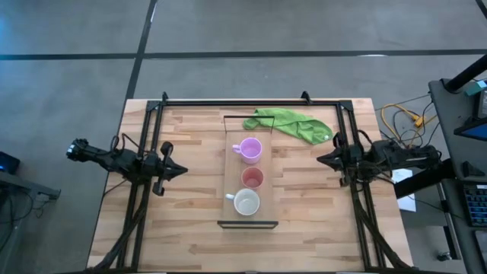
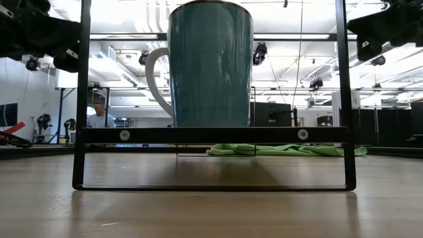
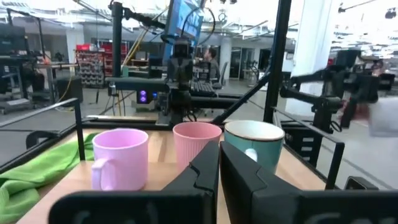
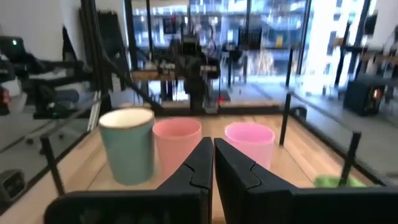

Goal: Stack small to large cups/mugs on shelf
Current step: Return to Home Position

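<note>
Both pinched shut and empty, the left gripper (image 1: pixel 183 170) and right gripper (image 1: pixel 319 160) flank the shelf (image 1: pixel 268 207), which holds the empty purple mug (image 1: pixel 249 149), pink cup (image 1: pixel 252 178) and white mug (image 1: pixel 246 202). Only the low and wrist views show the white mug's teal outside.

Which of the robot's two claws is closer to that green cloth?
Right. The right gripper sits close beside the green cloth; the left gripper is on the far side of the shelf, well apart from it.
</note>
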Robot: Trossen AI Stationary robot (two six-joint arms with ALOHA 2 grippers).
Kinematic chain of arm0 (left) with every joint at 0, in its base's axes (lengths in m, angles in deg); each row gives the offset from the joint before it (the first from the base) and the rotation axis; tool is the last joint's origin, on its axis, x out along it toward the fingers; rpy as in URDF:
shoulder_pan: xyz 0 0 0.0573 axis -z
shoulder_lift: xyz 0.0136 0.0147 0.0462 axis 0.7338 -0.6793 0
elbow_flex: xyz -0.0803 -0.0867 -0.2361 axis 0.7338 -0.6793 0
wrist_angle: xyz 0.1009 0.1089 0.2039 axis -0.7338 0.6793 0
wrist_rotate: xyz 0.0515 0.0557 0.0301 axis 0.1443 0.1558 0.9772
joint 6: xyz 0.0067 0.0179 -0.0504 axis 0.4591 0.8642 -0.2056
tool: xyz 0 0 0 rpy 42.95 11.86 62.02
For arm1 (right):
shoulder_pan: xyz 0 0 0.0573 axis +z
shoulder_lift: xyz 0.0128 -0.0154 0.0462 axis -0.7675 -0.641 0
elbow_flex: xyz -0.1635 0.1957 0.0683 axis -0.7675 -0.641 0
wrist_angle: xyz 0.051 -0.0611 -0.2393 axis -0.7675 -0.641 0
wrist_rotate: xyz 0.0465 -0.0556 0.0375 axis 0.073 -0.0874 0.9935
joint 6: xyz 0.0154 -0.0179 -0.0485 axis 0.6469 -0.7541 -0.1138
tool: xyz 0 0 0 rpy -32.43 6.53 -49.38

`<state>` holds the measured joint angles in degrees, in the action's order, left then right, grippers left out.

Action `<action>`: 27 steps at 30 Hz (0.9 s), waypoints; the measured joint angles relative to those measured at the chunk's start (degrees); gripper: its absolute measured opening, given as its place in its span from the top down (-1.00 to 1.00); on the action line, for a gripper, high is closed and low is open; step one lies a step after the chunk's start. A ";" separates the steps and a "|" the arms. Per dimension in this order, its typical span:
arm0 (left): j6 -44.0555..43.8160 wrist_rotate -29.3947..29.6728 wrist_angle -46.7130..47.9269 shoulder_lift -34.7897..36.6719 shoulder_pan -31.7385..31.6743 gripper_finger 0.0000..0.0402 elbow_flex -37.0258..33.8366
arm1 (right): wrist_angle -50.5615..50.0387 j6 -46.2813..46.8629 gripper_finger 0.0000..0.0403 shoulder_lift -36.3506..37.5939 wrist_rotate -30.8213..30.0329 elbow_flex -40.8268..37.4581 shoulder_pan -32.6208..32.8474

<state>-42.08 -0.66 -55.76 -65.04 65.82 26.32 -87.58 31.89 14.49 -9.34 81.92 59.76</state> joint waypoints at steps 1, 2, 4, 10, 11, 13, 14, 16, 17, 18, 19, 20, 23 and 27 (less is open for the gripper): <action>-0.05 -0.04 0.96 0.18 0.00 1.00 0.24 | -2.90 0.79 0.96 -0.02 0.00 1.42 -0.02; -0.20 -0.09 2.24 0.22 0.00 1.00 0.55 | -4.74 1.30 0.96 -0.01 0.14 2.59 -0.02; -0.35 -0.10 3.11 0.24 0.00 1.00 1.06 | -5.43 0.05 0.96 0.00 2.04 4.05 0.00; -0.42 -0.11 1.90 0.24 0.00 1.00 3.10 | -3.15 -3.49 0.96 0.18 5.80 3.71 0.00; -0.45 -0.11 1.94 0.24 0.00 1.00 3.10 | -2.39 -2.66 0.96 0.22 5.80 2.71 0.00; -1.24 -0.12 2.16 0.22 0.00 1.00 2.90 | 0.30 -1.42 0.96 0.22 5.79 -0.07 0.00; -1.90 -0.13 2.12 0.17 0.00 1.00 2.56 | 2.44 -1.14 0.96 0.22 5.71 -1.75 0.00; -1.91 -0.13 0.70 0.24 0.00 1.00 1.34 | 7.13 -0.93 0.96 0.37 5.56 -4.78 0.00; -1.90 -0.12 -0.76 0.24 0.00 1.00 0.63 | 9.17 -0.91 0.96 0.39 5.56 -6.13 0.00; -1.90 -0.12 -2.89 0.24 0.00 1.00 -0.30 | 10.84 -0.88 0.96 0.39 5.55 -7.26 0.00; -1.90 -0.13 -4.72 0.24 0.00 1.00 -1.33 | 12.12 -0.55 0.96 0.47 5.53 -8.23 0.00; -1.94 -0.13 -6.04 0.22 0.00 1.00 -2.40 | 13.22 0.07 0.96 0.49 5.53 -9.10 0.00; -4.03 -0.24 -4.48 0.18 0.00 1.00 -2.59 | 13.87 2.88 0.96 0.48 5.53 -10.58 0.00; -4.65 -0.24 -5.29 0.22 0.00 1.00 -2.62 | 13.87 4.58 0.96 0.48 5.53 -10.96 0.00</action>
<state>-46.73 -0.91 -61.05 -64.82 65.82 23.70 -73.71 36.47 14.97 -3.80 70.96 59.76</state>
